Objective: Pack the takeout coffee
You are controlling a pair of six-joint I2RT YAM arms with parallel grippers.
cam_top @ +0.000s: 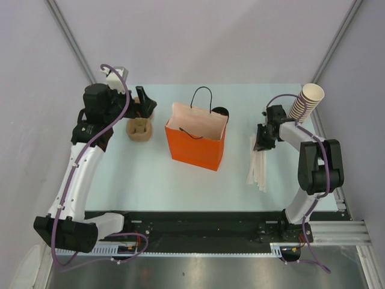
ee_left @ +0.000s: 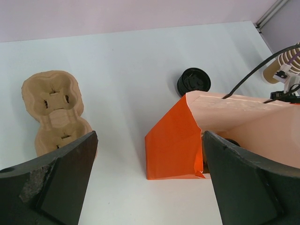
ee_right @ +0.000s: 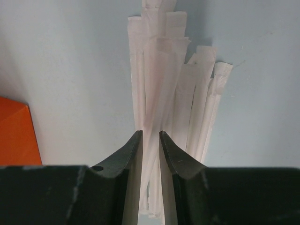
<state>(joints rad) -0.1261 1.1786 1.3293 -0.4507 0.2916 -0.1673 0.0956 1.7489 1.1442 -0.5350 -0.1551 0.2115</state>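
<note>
Takeout coffee unseen, perhaps already bagged; left claw (ee_left: 149, 140) spread wide beside orange bag (cam_top: 195, 144), right claw (ee_right: 148, 136) pinched on wrapped straw (ee_right: 152, 93).

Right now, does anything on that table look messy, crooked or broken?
Nothing is spilled or broken. The wrapped straws under the right pincer lie in a loose, fanned heap, and one handle of the orange bag droops into its open mouth while the other stands up.
</note>
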